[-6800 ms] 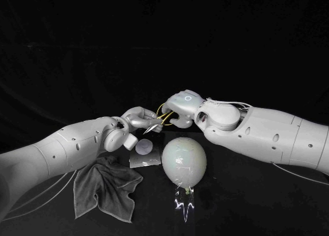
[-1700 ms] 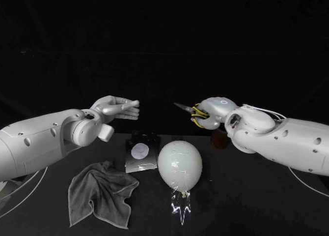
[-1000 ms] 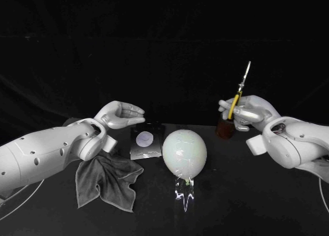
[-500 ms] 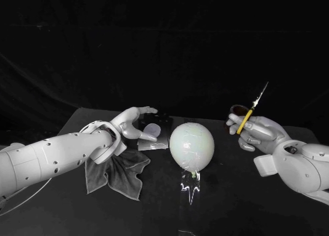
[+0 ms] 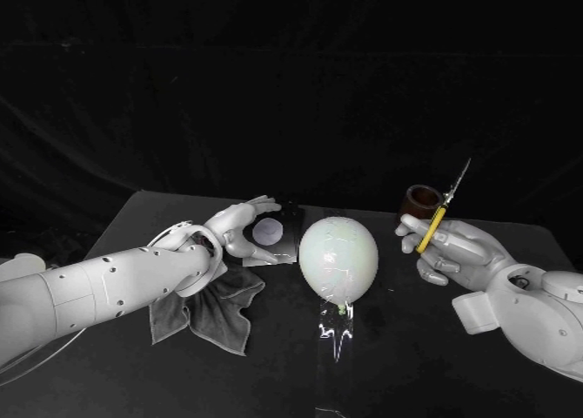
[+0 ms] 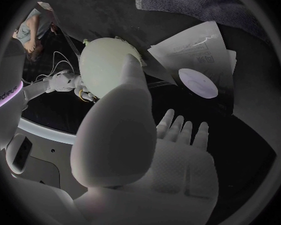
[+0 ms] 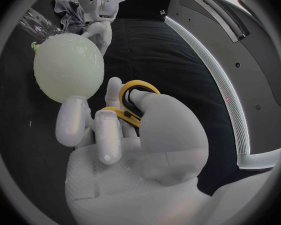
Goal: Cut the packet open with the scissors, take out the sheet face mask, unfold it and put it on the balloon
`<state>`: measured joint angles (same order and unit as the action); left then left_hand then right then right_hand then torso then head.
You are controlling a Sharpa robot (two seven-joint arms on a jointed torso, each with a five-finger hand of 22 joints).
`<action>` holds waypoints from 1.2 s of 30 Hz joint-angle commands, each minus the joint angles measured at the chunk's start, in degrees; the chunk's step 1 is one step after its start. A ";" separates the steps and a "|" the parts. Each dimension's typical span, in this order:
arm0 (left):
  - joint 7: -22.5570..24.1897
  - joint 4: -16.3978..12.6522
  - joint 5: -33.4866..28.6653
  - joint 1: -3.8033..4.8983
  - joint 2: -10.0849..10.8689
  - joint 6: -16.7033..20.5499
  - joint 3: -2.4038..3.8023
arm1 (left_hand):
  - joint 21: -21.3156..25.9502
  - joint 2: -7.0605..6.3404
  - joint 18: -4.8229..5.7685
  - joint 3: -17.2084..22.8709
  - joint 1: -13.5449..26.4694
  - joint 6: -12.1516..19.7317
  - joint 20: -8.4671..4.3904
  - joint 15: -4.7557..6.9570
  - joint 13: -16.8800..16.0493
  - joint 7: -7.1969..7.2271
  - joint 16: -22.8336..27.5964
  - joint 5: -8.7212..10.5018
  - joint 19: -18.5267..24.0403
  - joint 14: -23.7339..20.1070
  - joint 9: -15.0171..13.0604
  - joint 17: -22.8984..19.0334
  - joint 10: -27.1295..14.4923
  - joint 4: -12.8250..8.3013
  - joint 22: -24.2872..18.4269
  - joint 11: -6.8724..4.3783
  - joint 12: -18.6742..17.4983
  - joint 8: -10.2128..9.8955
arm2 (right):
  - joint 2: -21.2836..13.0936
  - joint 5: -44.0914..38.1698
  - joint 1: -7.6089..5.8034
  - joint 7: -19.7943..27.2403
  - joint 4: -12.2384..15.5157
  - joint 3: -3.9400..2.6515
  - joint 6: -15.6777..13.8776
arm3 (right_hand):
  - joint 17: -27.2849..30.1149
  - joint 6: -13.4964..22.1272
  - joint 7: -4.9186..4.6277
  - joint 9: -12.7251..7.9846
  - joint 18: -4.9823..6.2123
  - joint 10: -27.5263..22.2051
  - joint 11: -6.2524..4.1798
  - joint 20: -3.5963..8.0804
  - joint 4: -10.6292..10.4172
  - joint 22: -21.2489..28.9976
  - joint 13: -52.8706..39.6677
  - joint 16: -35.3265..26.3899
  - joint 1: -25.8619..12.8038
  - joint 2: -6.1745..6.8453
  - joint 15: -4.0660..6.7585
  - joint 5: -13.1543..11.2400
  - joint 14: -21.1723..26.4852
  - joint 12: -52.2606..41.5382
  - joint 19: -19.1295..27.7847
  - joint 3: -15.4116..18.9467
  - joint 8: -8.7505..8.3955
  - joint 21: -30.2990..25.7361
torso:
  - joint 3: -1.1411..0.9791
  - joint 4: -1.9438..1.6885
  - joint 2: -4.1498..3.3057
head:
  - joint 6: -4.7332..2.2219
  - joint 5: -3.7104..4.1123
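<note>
Left hand (image 5: 242, 222), empty and spread, now hangs low at the silver foil packet (image 5: 277, 251) beside the pale oval balloon (image 5: 339, 259) on the black tabletop (image 5: 405, 348); right hand (image 5: 461, 252) grips yellow-handled scissors (image 5: 430, 231), drawn aside; grasping the packet likely next

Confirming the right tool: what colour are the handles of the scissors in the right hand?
Yellow; the scissors handles show best in the right wrist view.
</note>
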<state>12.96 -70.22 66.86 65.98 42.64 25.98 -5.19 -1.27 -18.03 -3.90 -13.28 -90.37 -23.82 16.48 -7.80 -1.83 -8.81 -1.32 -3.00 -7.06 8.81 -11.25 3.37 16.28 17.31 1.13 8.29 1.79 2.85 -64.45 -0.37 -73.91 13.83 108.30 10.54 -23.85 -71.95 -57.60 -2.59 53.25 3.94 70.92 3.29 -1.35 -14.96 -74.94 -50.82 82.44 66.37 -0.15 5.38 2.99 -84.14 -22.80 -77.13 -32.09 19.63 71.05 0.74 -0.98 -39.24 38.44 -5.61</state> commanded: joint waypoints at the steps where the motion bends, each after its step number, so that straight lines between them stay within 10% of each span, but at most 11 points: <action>1: -2.73 0.69 3.05 0.00 -0.71 -0.43 0.09 | 0.22 0.09 0.27 0.09 0.48 0.49 0.05 -0.02 0.02 -1.60 -0.02 0.03 0.42 -0.23 0.06 0.01 -0.31 -0.02 -0.04 0.03 -0.05 -0.28 | -0.37 -0.55 0.08 0.62 0.53 0.02 2.26 | -0.15 -0.54 0.04 -0.10 0.90 12.39 -5.16 -0.02 -0.09 -0.84 -0.04 -0.27 1.82 -1.67 -0.24 -0.18 -1.83 -36.96 0.19 0.37 -0.38 -0.28 | -0.01 0.21 -0.10 | 0.19 -0.04; 36: -8.01 9.16 5.19 0.06 -6.44 -14.68 0.74 | -0.18 0.21 -1.44 0.80 0.35 0.90 -0.83 -2.05 -0.08 -3.92 -0.55 -0.10 -0.58 1.21 0.11 0.55 -0.53 0.00 0.26 2.37 0.08 -0.03 | -2.28 -2.56 1.43 0.13 2.09 0.27 2.15 | -0.80 -1.33 0.18 -0.30 0.87 12.66 -5.26 -0.01 0.22 -0.94 -0.49 -0.08 2.30 -2.10 -0.19 -0.18 -2.04 -36.99 -0.01 0.71 -0.81 -0.27 | -0.01 0.15 0.04 | 1.66 0.26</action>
<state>5.52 -61.20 72.01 66.08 36.31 13.86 -4.42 -1.22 -17.81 -4.83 -12.67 -90.15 -22.50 15.76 -9.44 -1.89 -8.71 -1.59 -3.00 -7.38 10.05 -11.00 3.89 15.68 17.35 1.34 10.37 1.79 2.85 -66.69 -1.94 -72.53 13.59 110.23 10.84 -22.63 -72.69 -58.50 -2.50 52.99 3.82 70.92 3.29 -1.36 -14.80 -74.94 -51.27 82.46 67.11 0.13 5.10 3.00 -84.24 -22.80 -77.13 -31.46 19.19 71.04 0.75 -0.80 -39.22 40.09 -5.34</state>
